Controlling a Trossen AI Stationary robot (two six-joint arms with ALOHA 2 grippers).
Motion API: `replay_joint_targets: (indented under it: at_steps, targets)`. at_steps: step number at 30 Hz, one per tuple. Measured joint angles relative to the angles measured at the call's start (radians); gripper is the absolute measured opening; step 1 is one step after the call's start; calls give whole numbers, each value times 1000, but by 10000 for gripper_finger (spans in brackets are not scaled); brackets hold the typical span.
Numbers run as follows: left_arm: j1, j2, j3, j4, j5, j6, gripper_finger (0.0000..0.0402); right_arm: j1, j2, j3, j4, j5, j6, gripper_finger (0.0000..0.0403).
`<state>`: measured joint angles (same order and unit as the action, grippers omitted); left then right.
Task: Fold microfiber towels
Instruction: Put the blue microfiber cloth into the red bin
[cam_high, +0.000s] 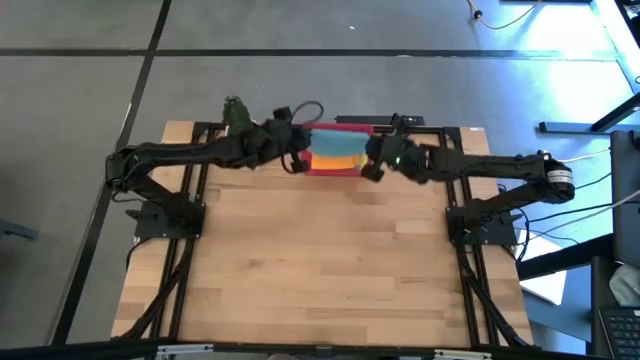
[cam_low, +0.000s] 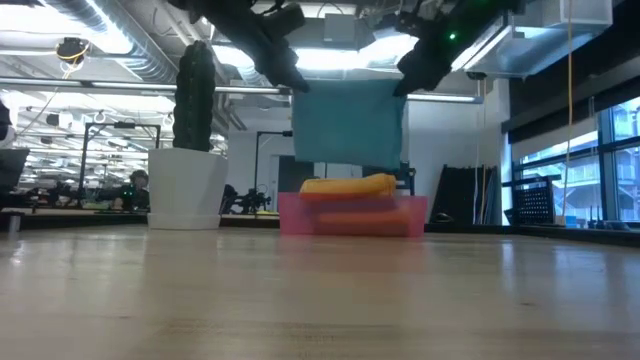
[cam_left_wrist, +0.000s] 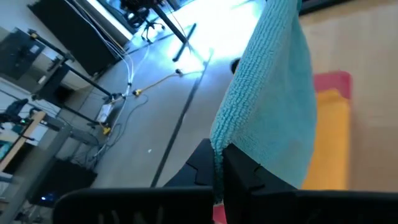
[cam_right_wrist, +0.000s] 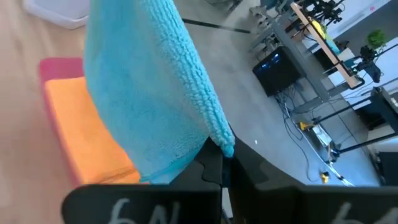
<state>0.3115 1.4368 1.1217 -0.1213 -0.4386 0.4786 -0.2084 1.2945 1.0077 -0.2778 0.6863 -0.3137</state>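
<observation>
- Nearest the low camera is bare wooden table (cam_low: 320, 300); nothing lies on it between that camera and the red tray (cam_low: 352, 217).
- The red tray sits at the table's far edge. In it is a stack of folded cloths: an orange towel (cam_low: 348, 185) on top and another towel (cam_low: 350, 205) under it; I cannot tell whether more lie beneath.
- Directly above the tray hangs one teal-blue towel (cam_low: 349, 122), spread flat between both arms and clear of the stack.
- The left gripper (cam_high: 296, 150), just left of the tray in the high view, is clamped tight on one top corner of the teal towel; the right gripper (cam_high: 372, 160), just right of the tray, is pinched tight on the other.
- Step in hand, as I judge it: the towel is lifted out and held stretched, ready for folding.
- Next move calls for lowering it and laying it flat, keeping both corners level.
- Count: two arms, one tray, three towels visible.
- Beyond the tray, left of it, stands a cactus in a white pot (cam_low: 188, 188).
</observation>
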Motion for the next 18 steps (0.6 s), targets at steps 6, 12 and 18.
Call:
replay_joint_targets:
  at_steps: [6, 12, 18]
  targets:
    - [129, 28, 10, 82, 103, 50, 0, -207, 14, 2, 73, -210, -82, 6]
    - [228, 118, 10, 168, 209, 56, 0, -342, 60, 2, 109, -364, -104, 6]
    - [210, 176, 10, 126, 193, 80, 0, -341, 93, 2, 55, -393, -107, 6]
